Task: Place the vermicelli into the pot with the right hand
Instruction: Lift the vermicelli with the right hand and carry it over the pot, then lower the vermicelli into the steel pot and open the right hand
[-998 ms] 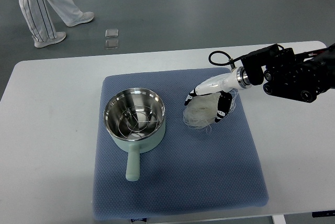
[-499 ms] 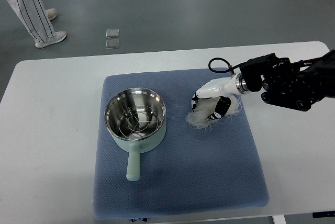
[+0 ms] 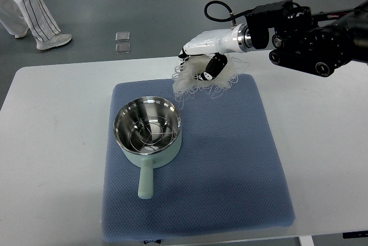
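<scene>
Top view, right robot hand (image 3: pixel 200 62): clamped on vermicelli (image 3: pixel 195 80).
Change: bundle lifted off mat (image 3: pixel 230 171), carried toward 11 o'clock.
Vermicelli position: airborne, 1 o'clock of pot (image 3: pixel 148 128).
Meaning: grasp succeeded; release over pot remains.

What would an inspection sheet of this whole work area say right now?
Surface: white table with a blue mat on it.
Job's things: vermicelli lifted off the mat, beside the pot's far rim. Pot upright on the mat, handle toward the robot, a wire rack inside.
Clutter: nothing seen on the table.
Hands: right hand has its fingers closed on the vermicelli. Left hand not in view.
Cables: black cable looping above the right wrist.
Surroundings: grey floor, a person's legs at the far left, two small clear squares on the floor.
</scene>
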Action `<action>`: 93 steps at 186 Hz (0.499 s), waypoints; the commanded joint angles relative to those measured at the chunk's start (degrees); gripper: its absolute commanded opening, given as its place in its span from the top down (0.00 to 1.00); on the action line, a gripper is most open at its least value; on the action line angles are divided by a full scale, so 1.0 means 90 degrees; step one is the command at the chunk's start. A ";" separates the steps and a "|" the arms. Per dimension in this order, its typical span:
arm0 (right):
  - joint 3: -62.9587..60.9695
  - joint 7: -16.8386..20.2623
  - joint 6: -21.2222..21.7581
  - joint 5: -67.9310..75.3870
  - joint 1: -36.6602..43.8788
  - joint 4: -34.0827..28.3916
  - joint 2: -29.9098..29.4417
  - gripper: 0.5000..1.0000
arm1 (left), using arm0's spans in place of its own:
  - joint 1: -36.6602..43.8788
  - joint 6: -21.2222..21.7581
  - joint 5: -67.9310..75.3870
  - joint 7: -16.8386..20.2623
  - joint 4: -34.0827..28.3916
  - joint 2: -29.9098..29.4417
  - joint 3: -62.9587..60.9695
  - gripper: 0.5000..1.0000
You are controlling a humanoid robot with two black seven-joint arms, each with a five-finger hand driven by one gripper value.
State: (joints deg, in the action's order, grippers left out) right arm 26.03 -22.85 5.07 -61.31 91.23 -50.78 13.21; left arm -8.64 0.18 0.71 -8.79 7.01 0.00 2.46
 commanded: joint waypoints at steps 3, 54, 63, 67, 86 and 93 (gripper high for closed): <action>-0.0069 0.0000 0.0003 0.0104 0.0263 -0.0032 -0.0208 1.00 | -0.0007 0.0000 0.0000 0.0000 -0.0007 0.0000 0.0000 0.00; -0.0275 0.0000 0.0013 0.0504 0.0752 -0.0423 -0.0813 1.00 | -0.0016 0.0000 -0.0010 0.0000 -0.0007 0.0000 0.0000 0.00; -0.0265 0.0000 0.0013 0.0563 0.0742 -0.0442 -0.0921 1.00 | -0.0016 0.0000 -0.0010 0.0000 -0.0007 0.0000 0.0000 0.00; -0.0265 0.0000 0.0013 0.0572 0.0722 -0.0452 -0.0970 1.00 | -0.0016 0.0000 -0.0010 0.0000 -0.0007 0.0000 0.0000 0.00; -0.0245 0.0000 0.0013 0.0572 0.0634 -0.0452 -0.1165 1.00 | -0.0016 0.0000 -0.0010 0.0000 -0.0007 0.0000 0.0000 0.00; -0.0197 0.0010 0.0013 0.0572 0.0556 -0.0452 -0.1233 1.00 | -0.0016 0.0000 -0.0010 0.0000 -0.0007 0.0000 0.0000 0.00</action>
State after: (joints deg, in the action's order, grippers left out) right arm 23.63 -22.85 5.18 -56.26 97.39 -54.81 3.70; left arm -8.79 0.18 0.66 -8.79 6.94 0.00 2.46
